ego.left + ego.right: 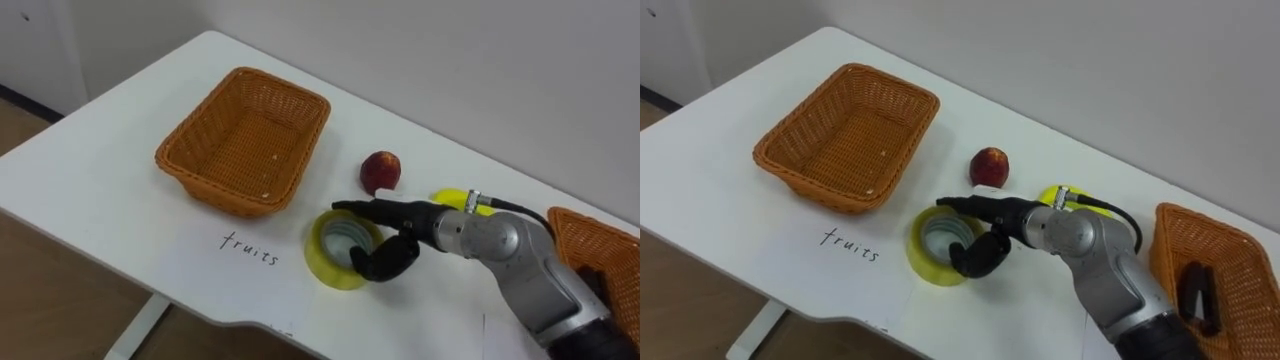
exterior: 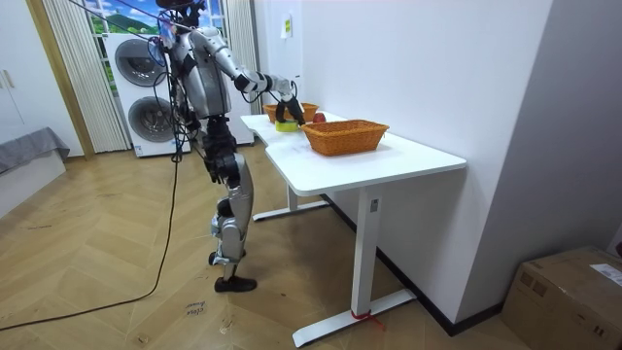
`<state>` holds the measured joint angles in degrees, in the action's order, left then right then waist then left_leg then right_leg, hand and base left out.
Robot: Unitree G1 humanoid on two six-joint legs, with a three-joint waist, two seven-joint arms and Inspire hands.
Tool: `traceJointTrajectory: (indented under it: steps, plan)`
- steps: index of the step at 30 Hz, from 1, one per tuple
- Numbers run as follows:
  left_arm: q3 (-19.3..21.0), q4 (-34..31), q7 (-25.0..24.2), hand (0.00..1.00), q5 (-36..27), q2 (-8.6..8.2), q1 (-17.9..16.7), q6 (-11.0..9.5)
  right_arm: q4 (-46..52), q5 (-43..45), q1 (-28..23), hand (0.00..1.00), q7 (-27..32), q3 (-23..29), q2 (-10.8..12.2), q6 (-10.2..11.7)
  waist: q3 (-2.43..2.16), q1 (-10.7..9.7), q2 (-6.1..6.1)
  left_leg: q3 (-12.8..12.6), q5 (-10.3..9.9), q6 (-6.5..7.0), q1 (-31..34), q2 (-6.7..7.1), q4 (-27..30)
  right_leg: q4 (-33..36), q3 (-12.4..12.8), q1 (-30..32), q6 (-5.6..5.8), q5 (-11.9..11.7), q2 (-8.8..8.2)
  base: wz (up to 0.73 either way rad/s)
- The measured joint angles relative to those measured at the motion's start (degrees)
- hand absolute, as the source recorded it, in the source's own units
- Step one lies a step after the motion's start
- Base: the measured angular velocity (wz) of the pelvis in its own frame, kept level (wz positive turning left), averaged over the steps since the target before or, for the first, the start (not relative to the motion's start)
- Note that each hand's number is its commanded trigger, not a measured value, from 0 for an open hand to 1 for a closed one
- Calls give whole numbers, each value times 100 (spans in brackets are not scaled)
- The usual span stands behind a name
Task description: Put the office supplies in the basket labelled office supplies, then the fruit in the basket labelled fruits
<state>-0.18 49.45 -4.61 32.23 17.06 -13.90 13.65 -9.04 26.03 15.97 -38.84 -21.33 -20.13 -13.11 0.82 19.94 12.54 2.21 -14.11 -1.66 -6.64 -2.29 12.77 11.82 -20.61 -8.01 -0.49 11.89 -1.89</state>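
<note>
In the left eye view, at lower centre, the right hand (image 1: 395, 235) reached for the yellow tape roll (image 1: 330, 262) on the table (image 1: 100, 190), with the peach (image 1: 380, 171) just above. In the right eye view, an empty basket (image 1: 845, 135) sat upper left. In the room view, the robot stood at the table.

Two head cameras, side by side, look steeply down from close above a white table (image 1: 90, 190). Both take in the wicker basket (image 1: 245, 140) near its far left corner and a second basket (image 1: 1225, 240) at its right edge. A room camera, well off beyond the table's right end, looks along it and shares both baskets.
</note>
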Motion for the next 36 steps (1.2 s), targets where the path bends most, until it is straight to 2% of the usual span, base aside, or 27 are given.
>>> traceJointTrajectory:
  steps: [4,13,36]
  plan:
    - [0,0,-47,0,-1,6,37,0,-262,5,224,100,148,-1,0,-16,0,56,0,36,-1,0,5,0,-4,-5,-45,-21,1,0,-1,5]
    - [-1,-5,-91,0,0,3,48,-2,-661,174,356,100,364,-216,2,-1,4,92,-7,115,-1,0,16,2,-28,-18,-127,-75,3,1,0,5]
    - [3,6,-58,0,3,5,46,-5,-642,158,308,100,363,-211,2,-5,3,81,-10,110,0,-1,4,2,-26,-17,-130,-48,4,2,0,0]
